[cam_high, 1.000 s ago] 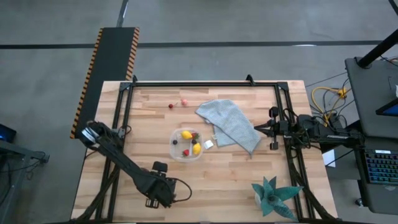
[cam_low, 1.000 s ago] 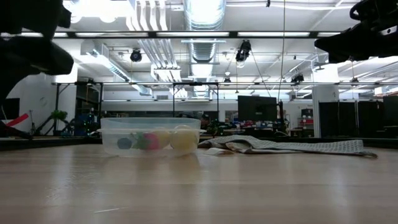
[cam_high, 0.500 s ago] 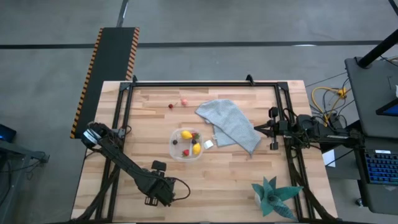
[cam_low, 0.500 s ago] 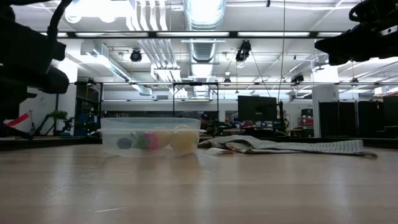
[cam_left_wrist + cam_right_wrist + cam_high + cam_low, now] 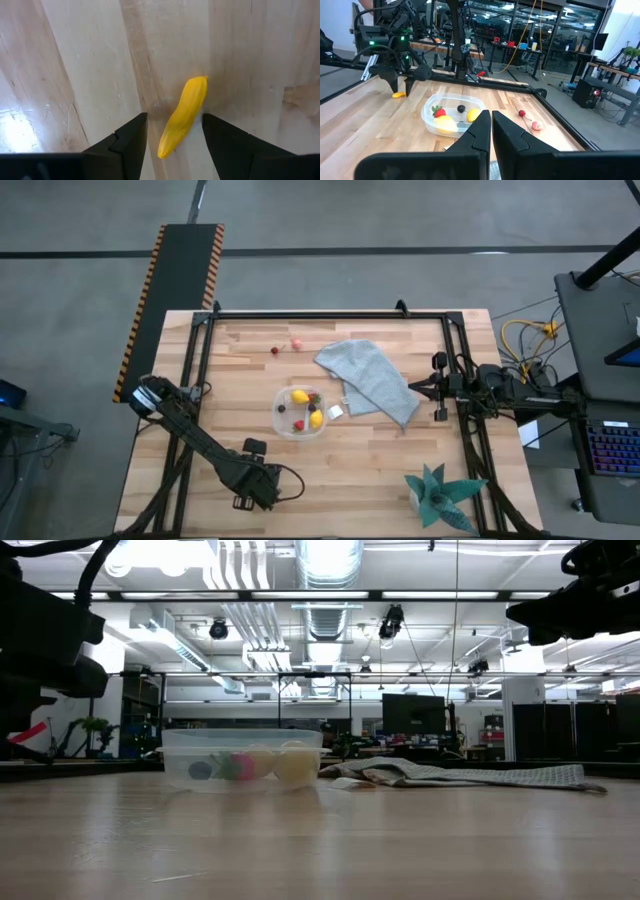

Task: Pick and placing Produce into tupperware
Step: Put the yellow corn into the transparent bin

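Fingers [image 5: 127,142] of the left gripper [image 5: 172,132] are spread wide, one on each side of a long yellow piece of produce [image 5: 183,115] that lies flat on the tabletop [image 5: 90,70]; they straddle it without gripping, which looks like the set-up for closing on it across its narrow width. Seen from above, this gripper [image 5: 250,485] is well away from the tupperware [image 5: 299,412], toward the near-left part of the tabletop, so the piece would need carrying back to it. The tupperware already holds yellow and red pieces and a dark one (five or so, hard to count). Two small red pieces [image 5: 285,346] lie beyond the tupperware, toward the far edge, not yet collected. The right gripper [image 5: 491,131] waits past the grey cloth [image 5: 370,380] from the tupperware, its fingers pressed together on nothing.
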Available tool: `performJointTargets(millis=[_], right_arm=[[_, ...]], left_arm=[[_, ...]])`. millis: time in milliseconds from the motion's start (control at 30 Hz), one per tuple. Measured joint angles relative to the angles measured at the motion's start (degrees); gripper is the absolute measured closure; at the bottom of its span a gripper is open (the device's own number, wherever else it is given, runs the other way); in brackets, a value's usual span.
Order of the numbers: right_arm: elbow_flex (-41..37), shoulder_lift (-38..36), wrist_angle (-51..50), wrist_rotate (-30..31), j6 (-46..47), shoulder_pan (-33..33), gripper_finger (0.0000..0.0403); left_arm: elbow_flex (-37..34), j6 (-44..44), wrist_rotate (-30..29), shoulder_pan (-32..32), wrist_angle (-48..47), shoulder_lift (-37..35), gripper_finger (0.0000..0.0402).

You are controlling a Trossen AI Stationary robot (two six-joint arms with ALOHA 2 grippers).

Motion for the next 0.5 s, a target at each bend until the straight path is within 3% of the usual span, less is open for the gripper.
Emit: performJointTargets(millis=[267, 500], right_arm=[[0.0, 0.0, 0.01, -0.01, 0.0, 0.02, 0.0394], [0.0, 0.0, 0.02, -0.01, 0.0, 0.02, 0.0394]], left_arm=[[-0.07, 2.45, 0.23, 0.0, 0.24, 0.0, 0.0227], [-0.8, 3.27, 1.86, 0.04, 1.91, -0.03, 0.0305]])
